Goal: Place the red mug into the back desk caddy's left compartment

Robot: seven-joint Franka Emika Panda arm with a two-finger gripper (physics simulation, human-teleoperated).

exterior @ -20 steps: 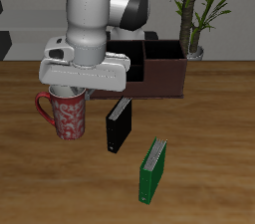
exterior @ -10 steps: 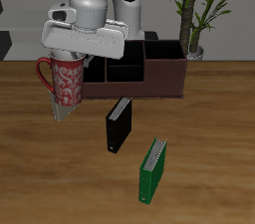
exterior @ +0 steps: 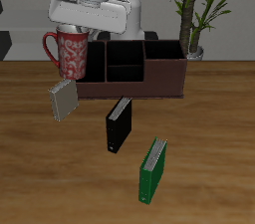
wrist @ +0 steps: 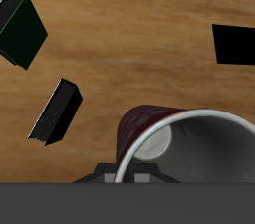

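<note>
The red mug (exterior: 74, 55) with pale speckles hangs upright in my gripper (exterior: 76, 35), which is shut on its rim. It is lifted off the table, just in front of one end of the back desk caddy (exterior: 134, 81), a long dark brown box with black inner walls. The end section nearest the mug is the left compartment (exterior: 96, 64); the mug partly hides it. In the wrist view the mug (wrist: 149, 128) shows its pale inside close up over the wooden table. My fingertips show on either side of the mug's rim.
A grey book (exterior: 63, 99) leans just below the mug. A black book (exterior: 119, 124) (wrist: 55, 112) and a green book (exterior: 152, 171) (wrist: 22, 29) stand nearer the table's front edge. A potted plant (exterior: 194, 14) stands behind the caddy's far end.
My gripper has lifted the red mug up and back toward the caddy's end. The grey book that the mug hid now shows on the table below it.
</note>
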